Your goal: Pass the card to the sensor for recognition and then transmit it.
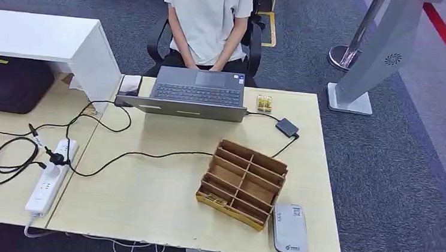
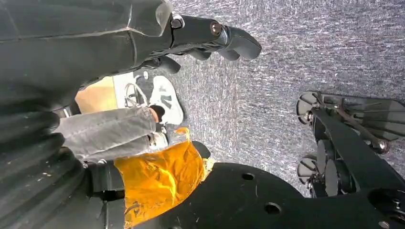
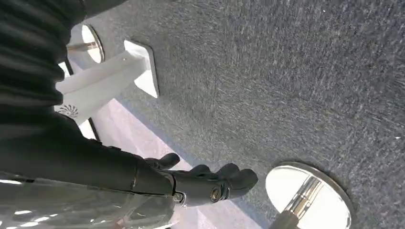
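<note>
A grey card reader (image 1: 289, 229) lies flat at the table's near right corner. Just left of it stands a wooden slotted organizer (image 1: 243, 182) with something small and yellowish in its front slot (image 1: 217, 201). A small yellowish card (image 1: 264, 103) lies at the far edge, right of the laptop. My left hand (image 2: 210, 40) hangs over grey carpet with nothing in it, its dark fingers loosely extended. My right hand (image 3: 210, 183) also hangs above the carpet, fingers loosely extended and holding nothing.
A person (image 1: 208, 16) sits behind an open laptop (image 1: 190, 93) at the far side. A black adapter (image 1: 287, 127) and cables run across the table (image 1: 142, 204). A white power strip (image 1: 51, 175) lies left. A grey stand (image 1: 370, 53) rises beyond the table's right side.
</note>
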Controlling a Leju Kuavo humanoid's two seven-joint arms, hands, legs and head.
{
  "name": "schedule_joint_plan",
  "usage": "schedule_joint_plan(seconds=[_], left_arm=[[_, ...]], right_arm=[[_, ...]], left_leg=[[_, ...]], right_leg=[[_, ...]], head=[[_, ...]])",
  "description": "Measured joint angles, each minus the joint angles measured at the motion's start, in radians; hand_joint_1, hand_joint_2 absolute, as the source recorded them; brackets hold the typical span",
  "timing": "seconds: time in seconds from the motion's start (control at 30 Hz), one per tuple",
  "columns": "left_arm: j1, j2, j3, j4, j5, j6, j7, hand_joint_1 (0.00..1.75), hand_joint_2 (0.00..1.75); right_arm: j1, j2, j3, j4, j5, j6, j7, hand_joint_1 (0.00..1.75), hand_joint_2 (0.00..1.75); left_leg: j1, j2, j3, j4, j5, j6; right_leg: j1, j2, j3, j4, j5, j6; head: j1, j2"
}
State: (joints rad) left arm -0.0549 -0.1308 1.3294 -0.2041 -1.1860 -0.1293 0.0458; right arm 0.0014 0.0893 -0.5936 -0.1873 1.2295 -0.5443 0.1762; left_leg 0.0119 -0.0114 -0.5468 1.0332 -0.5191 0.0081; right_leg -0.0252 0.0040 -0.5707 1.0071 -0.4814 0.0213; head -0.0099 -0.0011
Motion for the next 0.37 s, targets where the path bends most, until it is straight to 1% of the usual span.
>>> schedule_joint_plan(seconds=[0.03,0.13,0.17,0.2,0.27,0.33,0.37], left_arm=[[0.0,0.0,0.0,0.0,0.0,0.002,-0.002,0.0,1.75],[-0.001,0.0,0.0,0.0,0.001,0.017,-0.008,0.0,1.75],[-0.001,0.0,0.0,0.0,0.001,0.022,-0.013,0.0,1.75],[-0.001,0.0,0.0,0.0,-0.001,0.023,-0.02,0.0,1.75],[-0.004,0.001,0.0,0.0,-0.006,0.014,-0.035,0.0,1.75],[-0.005,0.002,0.0,0.0,-0.017,0.013,-0.037,0.0,1.75],[-0.006,0.003,0.0,0.0,-0.026,0.013,-0.037,0.0,0.0]], right_arm=[[0.0,0.001,0.0,0.0,0.001,0.009,-0.002,0.0,1.75],[-0.001,0.008,-0.002,0.002,-0.005,0.069,-0.005,0.0,1.75],[-0.003,0.014,-0.002,0.004,0.005,0.114,0.011,0.0,1.75],[-0.006,0.017,0.0,0.005,0.031,0.189,0.035,0.0,1.75],[-0.01,0.02,0.01,0.009,0.064,0.312,0.068,0.0,1.75],[-0.012,0.025,0.018,0.01,0.059,0.393,0.074,0.0,1.75],[-0.013,0.029,0.018,0.01,0.04,0.427,0.067,0.0,1.75]], left_leg=[[0.0,0.0,0.0,0.0,0.0,0.0],[0.0,0.0,0.0,0.0,0.0,0.0],[0.0,0.0,0.0,0.0,0.0,0.0],[0.0,0.0,0.0,0.0,0.0,0.0],[0.0,0.0,0.0,0.0,0.0,0.0],[0.0,0.0,0.0,0.0,0.0,0.0],[0.0,0.0,0.0,0.0,0.0,0.0]], right_leg=[[0.0,0.0,0.0,0.0,0.0,0.0],[0.0,0.0,0.0,0.0,0.0,0.0],[0.0,0.0,0.0,0.0,0.0,0.0],[0.0,0.0,0.0,0.0,0.0,0.0],[0.0,0.0,0.0,0.0,0.0,0.0],[0.0,0.0,0.0,0.0,0.0,0.0],[0.0,0.0,0.0,0.0,0.0,0.0]], head=[[0.0,0.0],[0.0,0.0],[0.0,0.0],[0.0,0.0],[0.0,0.0],[0.0,0.0],[0.0,0.0]])
